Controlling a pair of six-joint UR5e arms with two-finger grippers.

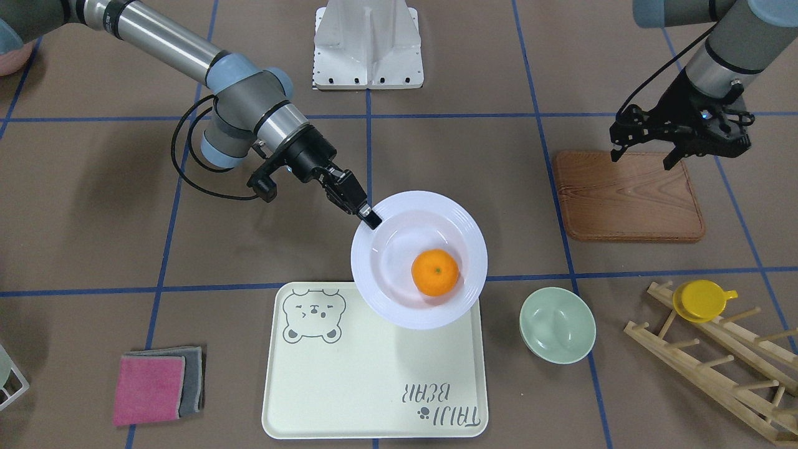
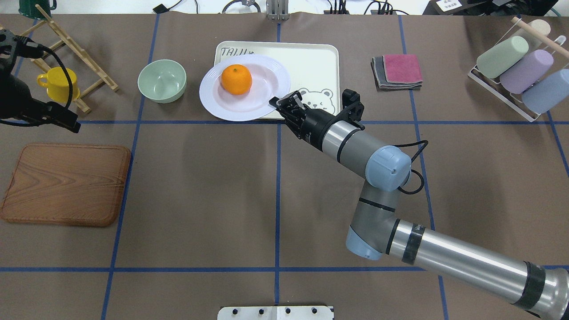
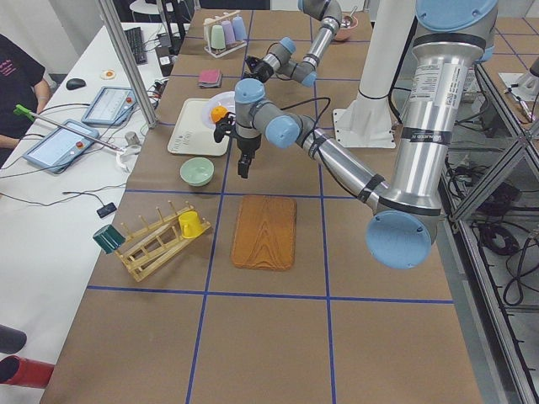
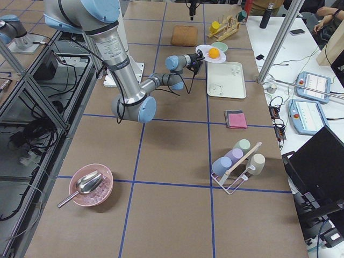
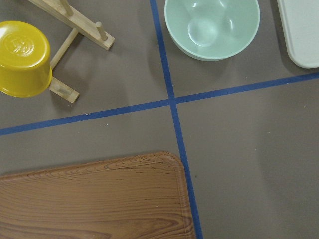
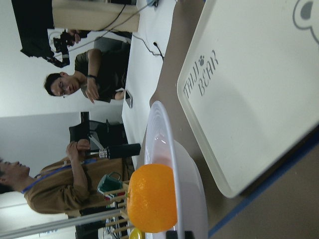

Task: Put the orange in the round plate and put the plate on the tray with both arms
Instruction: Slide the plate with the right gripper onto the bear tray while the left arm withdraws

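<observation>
While the right gripper [image 1: 371,218] is clamped on the plate [image 1: 461,218], its fingers pinch the ridged rim on the robot-side edge, closed down to the rim's thickness. Orange [image 1: 435,272] sits in the plate's sunken centre, a bit off-middle toward the far side from the gripper. Plate looks held up off the counter [image 1: 93,206]: it throws a shadow on the tray [image 1: 374,386], and the right wrist view shows it edge-on with the tray's surface lower down behind it. Plate overlaps the tray's corner nearest the robot on the robot's left side; part of it hangs out past the tray's edges over the counter. Cannot tell if any of the plate touches the tray. Bear print stays uncovered just beside the plate; lettering at the tray's far end partly hidden in the overhead view.

Left gripper [image 1: 643,156] hangs well apart from all this, above the far edge of the board [image 1: 623,199], fingers spread wide, nothing in them. Left wrist view looks down on the board's corner, blue tape lines, bowl [image 1: 558,324] and cup [image 1: 701,300].

Bowl sits just beside the tray. Cup hangs upturned on the rack [image 1: 717,368]. Pink and grey cloths [image 1: 149,386] lie on the tray's other side.
</observation>
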